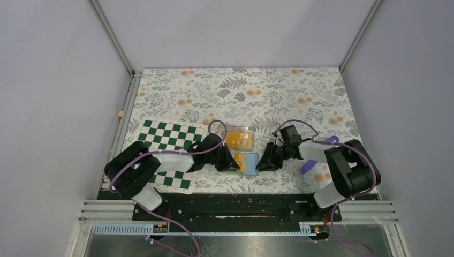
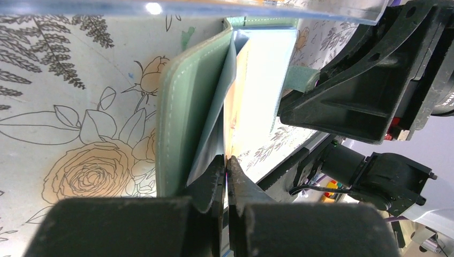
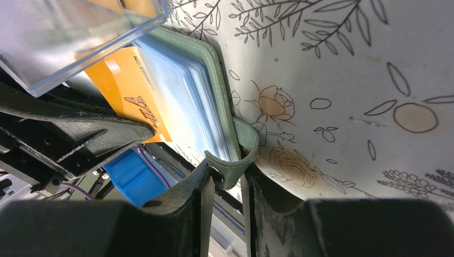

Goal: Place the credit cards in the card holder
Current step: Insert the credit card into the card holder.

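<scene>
One orange credit card (image 3: 127, 88) lies against the clear sleeves of the open green card holder (image 3: 217, 69). The holder sits on the floral cloth (image 1: 241, 91) between the two arms, just in front of the clear box (image 1: 239, 127) that holds the other cards (image 1: 239, 140). The left gripper (image 2: 226, 179) is pinched tight on the card's thin edge. The right gripper (image 3: 227, 179) is part open around the holder's strap tab. I judge the step to be inserting this card, not yet finished; I cannot tell whether its far edge has entered a pocket. The next move calls for letting go of the card with the left gripper.
</scene>
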Controlling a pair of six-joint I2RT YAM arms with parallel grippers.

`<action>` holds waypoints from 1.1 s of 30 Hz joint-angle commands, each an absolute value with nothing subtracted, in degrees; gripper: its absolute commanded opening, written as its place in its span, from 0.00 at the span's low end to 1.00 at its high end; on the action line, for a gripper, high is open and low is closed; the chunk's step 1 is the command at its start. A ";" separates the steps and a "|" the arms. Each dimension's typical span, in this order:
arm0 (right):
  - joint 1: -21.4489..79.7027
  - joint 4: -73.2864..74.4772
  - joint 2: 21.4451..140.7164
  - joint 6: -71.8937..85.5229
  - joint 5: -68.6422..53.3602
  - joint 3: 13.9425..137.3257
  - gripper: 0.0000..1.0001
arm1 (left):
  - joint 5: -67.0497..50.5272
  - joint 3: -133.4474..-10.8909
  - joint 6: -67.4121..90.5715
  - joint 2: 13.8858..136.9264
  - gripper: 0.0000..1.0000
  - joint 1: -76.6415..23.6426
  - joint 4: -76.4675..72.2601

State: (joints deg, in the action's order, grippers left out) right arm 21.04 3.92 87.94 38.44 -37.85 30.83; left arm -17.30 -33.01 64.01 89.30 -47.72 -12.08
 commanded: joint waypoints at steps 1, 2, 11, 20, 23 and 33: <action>21.23 4.22 89.89 37.20 -33.88 29.79 0.31 | -20.21 -34.62 61.13 90.47 0.00 -48.38 -5.07; 21.26 4.20 90.06 37.19 -33.94 29.86 0.31 | -20.88 -34.96 60.75 90.73 0.00 -48.38 -5.06; 21.28 4.18 90.51 36.80 -34.04 29.87 0.30 | -24.53 -38.09 57.68 93.61 0.00 -48.41 -2.14; 21.27 4.07 90.95 36.60 -34.39 29.92 0.30 | -27.51 -42.20 55.83 98.59 0.05 -48.73 -0.38; 21.29 4.10 90.90 36.53 -34.42 29.88 0.30 | -25.22 -43.67 54.87 98.00 0.34 -49.14 3.45; 21.27 4.10 91.17 36.47 -34.54 30.01 0.30 | -15.34 -50.48 49.56 96.12 0.68 -50.02 19.05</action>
